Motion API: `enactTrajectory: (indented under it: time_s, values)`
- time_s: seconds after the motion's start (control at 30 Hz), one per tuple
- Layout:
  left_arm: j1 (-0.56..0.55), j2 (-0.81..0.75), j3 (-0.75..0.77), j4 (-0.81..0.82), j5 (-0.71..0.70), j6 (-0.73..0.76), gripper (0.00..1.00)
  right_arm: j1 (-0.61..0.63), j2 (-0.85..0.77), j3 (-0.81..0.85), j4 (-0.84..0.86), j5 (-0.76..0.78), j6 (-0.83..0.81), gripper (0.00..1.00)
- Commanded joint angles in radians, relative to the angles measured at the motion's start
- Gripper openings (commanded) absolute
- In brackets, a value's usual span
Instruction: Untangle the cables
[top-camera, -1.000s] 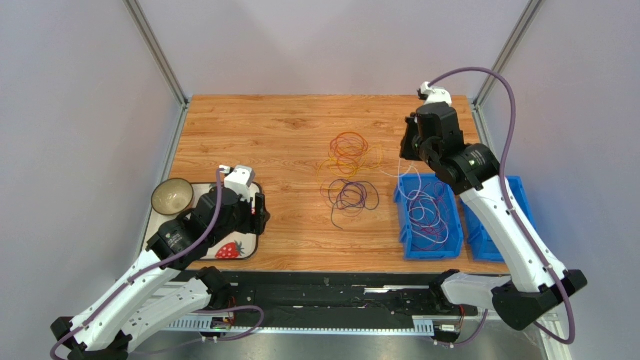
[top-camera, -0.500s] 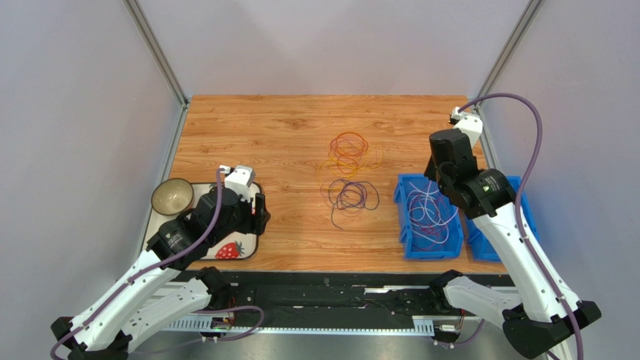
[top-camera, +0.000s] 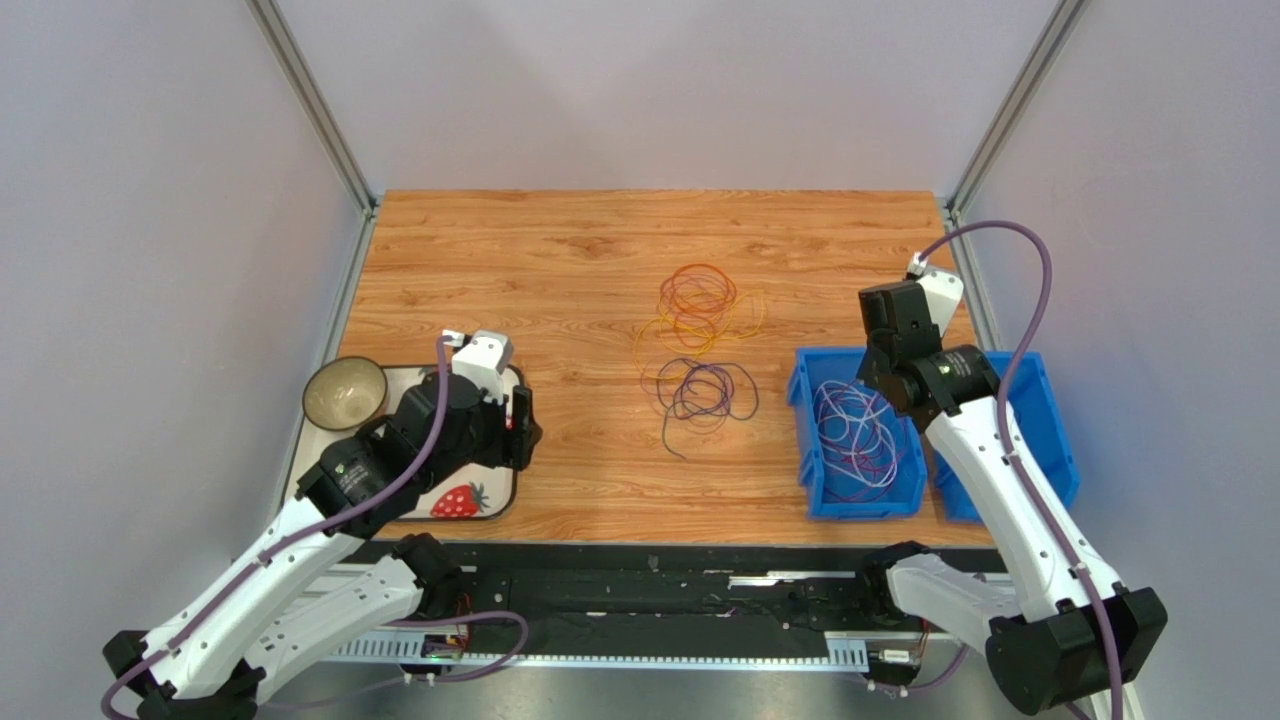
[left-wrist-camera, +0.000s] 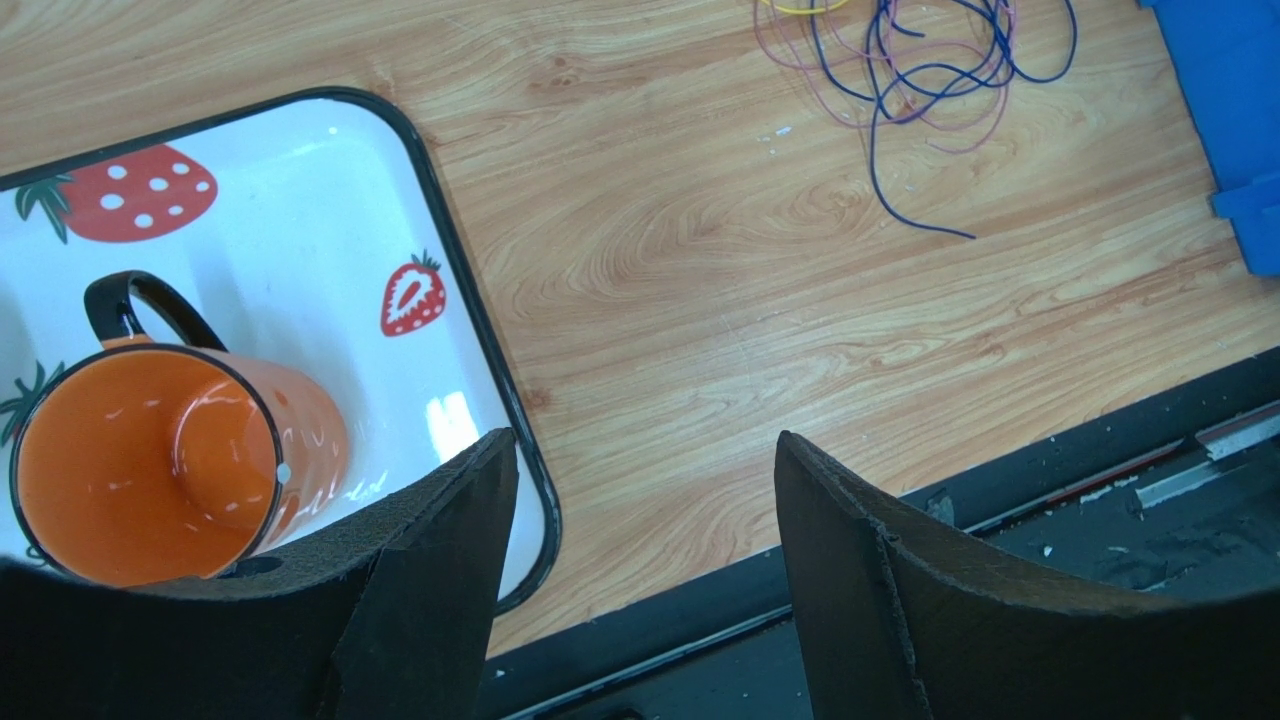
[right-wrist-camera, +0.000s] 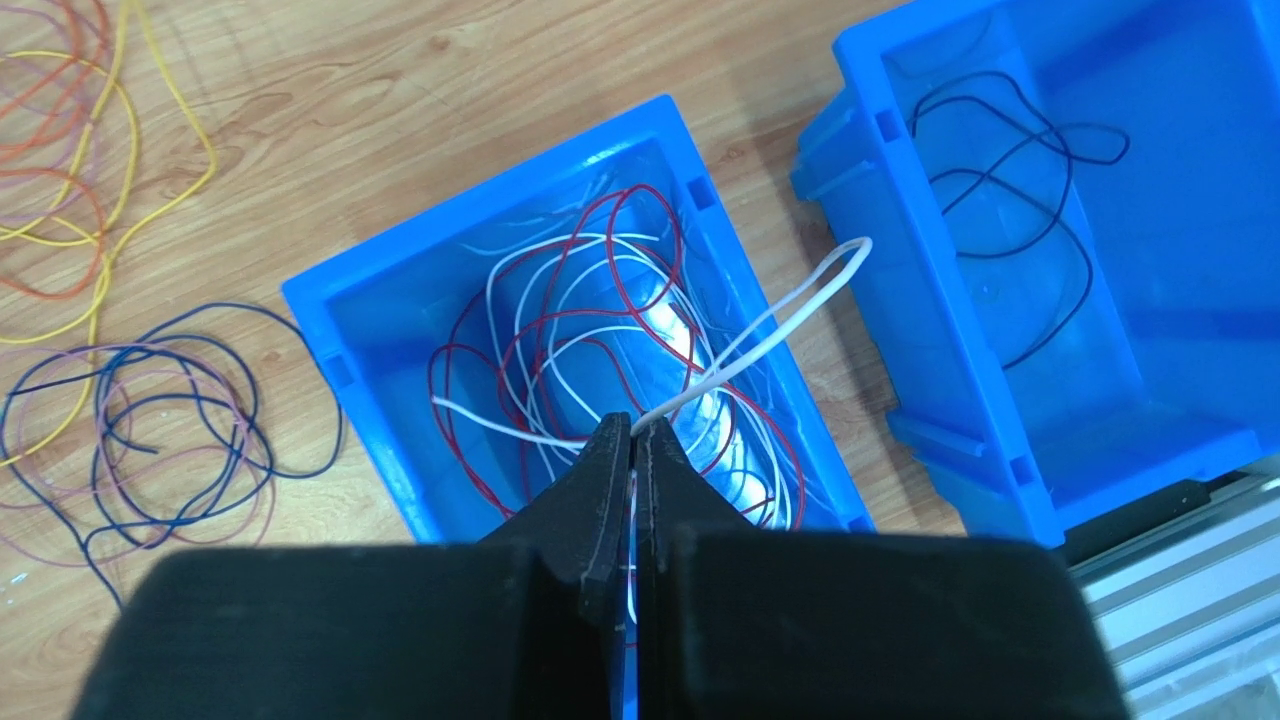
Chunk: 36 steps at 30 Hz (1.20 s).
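The right gripper (right-wrist-camera: 628, 438) hangs over the blue bin (right-wrist-camera: 361, 323). Its two fingers are pressed tight together. A white cable (right-wrist-camera: 781, 323) is pinched between the tips. It sticks up out of the bin in a long thin loop that reaches over the bin's right wall.

More red and white cables (right-wrist-camera: 526, 323) lie in a heap inside the bin. On the table (left-wrist-camera: 676, 300) just left of the bin is a bunch of purple and blue cables (right-wrist-camera: 150, 435). Past those, farther from the bin, are the orange and yellow cables (right-wrist-camera: 90, 120). A second bin (right-wrist-camera: 962, 375) sits right beside the blue bin and has one dark cable (right-wrist-camera: 1037, 195) in it.

The left gripper (left-wrist-camera: 646, 450) is far to the left of the bin. Its fingers are wide apart and hold nothing. It hangs over the edge of a strawberry tray (left-wrist-camera: 451, 225) with an orange mug (left-wrist-camera: 150, 465) on it.

The right fingers hide the near end of the bin. The second bin is cut off at the picture's edge. One left finger covers part of the mug. The cables are so thin that I cannot tell which loops are knotted together.
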Motion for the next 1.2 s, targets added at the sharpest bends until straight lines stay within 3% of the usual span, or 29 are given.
enactTrajectory:
  time_s: [0.0,0.47,1.17]
  values:
    - [0.001,0.005,0.012,0.01,0.011,0.003,0.72,-0.043,0.011,-0.039,0.085,-0.066,0.015,0.0]
    - [0.001,0.017,0.012,0.009,0.011,0.003,0.72,-0.139,0.083,-0.157,0.2,-0.263,0.043,0.0]
    - [0.001,0.014,0.012,0.006,0.007,0.001,0.72,-0.145,0.33,-0.196,0.341,-0.412,0.043,0.0]
